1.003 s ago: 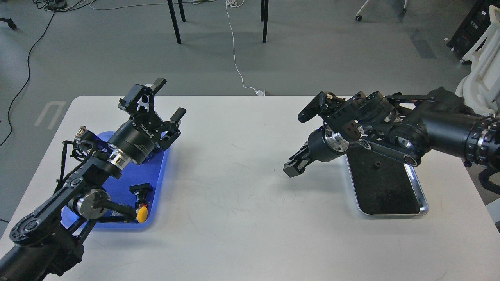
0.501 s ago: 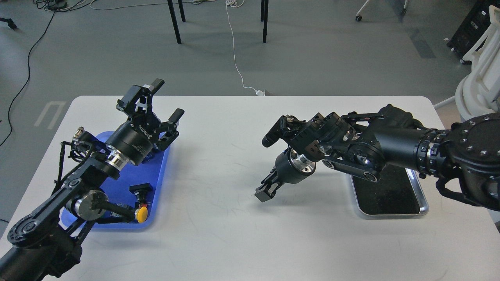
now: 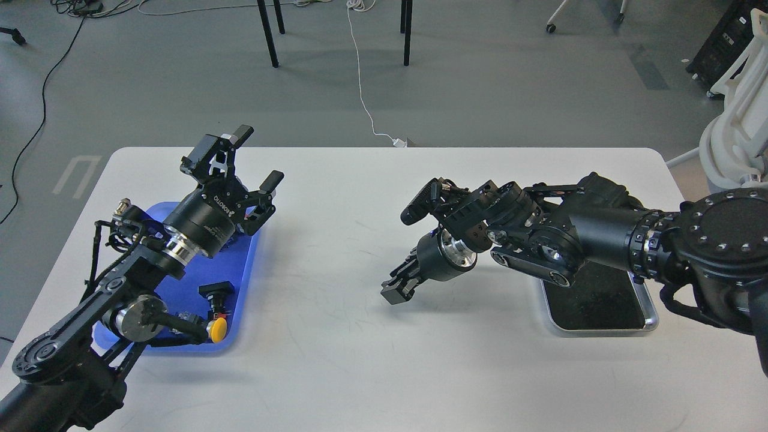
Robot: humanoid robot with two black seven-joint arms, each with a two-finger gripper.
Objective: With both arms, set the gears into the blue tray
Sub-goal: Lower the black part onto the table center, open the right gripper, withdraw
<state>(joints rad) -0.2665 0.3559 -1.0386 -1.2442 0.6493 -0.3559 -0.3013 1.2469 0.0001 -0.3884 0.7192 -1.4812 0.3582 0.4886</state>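
Note:
The blue tray point(image 3: 245, 264) lies at the table's left, partly covered by my left arm. My left gripper point(image 3: 257, 157) hovers over the tray's far right corner, open, with nothing between its fingers. My right gripper point(image 3: 395, 292) hangs low over the middle of the table, pointing down and left. Its fingers are pressed together, and I see nothing between the tips. No gears show in this view. Much of the silver-rimmed dark tray point(image 3: 650, 319) at the right is hidden by my right arm.
A yellow-capped switch point(image 3: 218, 329) and a black switch part point(image 3: 216, 290) lie in the blue tray's near right corner. White tabletop stretches between the two trays. Beyond the table's far edge are chair legs and a white cable on the floor.
My right arm swung left from over the silver-rimmed tray to the table's middle, its gripper staying shut. The left gripper barely shifted and stayed open.

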